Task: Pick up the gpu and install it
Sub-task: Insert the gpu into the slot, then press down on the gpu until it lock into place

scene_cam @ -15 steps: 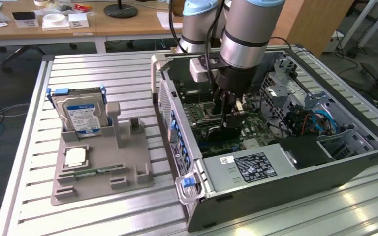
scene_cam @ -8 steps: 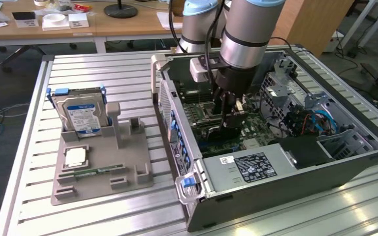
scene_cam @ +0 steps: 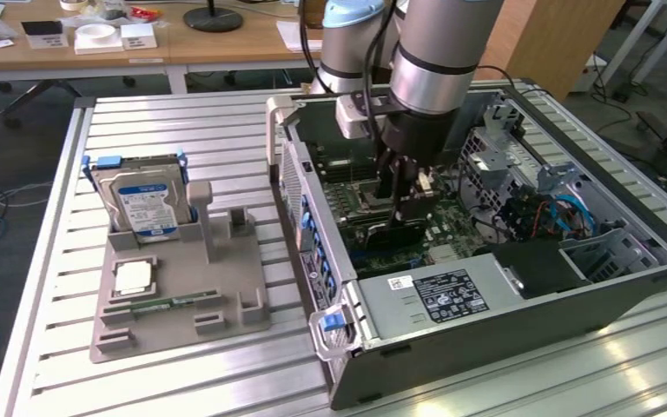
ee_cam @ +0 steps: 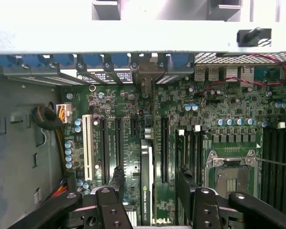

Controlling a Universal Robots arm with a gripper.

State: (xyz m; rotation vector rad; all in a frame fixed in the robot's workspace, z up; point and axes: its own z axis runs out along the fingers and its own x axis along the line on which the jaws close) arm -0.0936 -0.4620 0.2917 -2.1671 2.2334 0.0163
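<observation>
Right now, in the exterior view, I see the open computer case (scene_cam: 542, 304) lying on its side on the ribbed metal counter (scene_cam: 171, 130). Inside the case I can see the green main board (scene_cam: 450, 217), a grey metal cage, blue cables (scene_cam: 559, 213) and a grey power box with a black label (scene_cam: 450, 295). My arm (scene_cam: 432, 61) reaches down into the case from above. The pincer (scene_cam: 401, 195) is low over the board, and the gpu (scene_cam: 394, 233) sits just under it, standing on its edge in the board.

On the exterior view's left stands a grey holder tray (scene_cam: 177, 295). It holds a silver hard drive with a blue label (scene_cam: 142, 204) standing upright, a small square chip (scene_cam: 133, 276) lying flat, and a thin green memory stick (scene_cam: 171, 303) lying in its groove.

Next, in the wrist view, I look straight down at the board. The gpu (ee_cam: 146, 181) is a thin dark card on its edge, sitting in a long slot beside the other black slots and a white slot (ee_cam: 87, 148). Its metal end points to the case's back wall. The pincer (ee_cam: 150, 183) is spread wide. One finger (ee_cam: 117, 179) is on each side of the card, with a gap between, so it pinches nothing. The empty chip socket (ee_cam: 231, 179) is near.
</observation>
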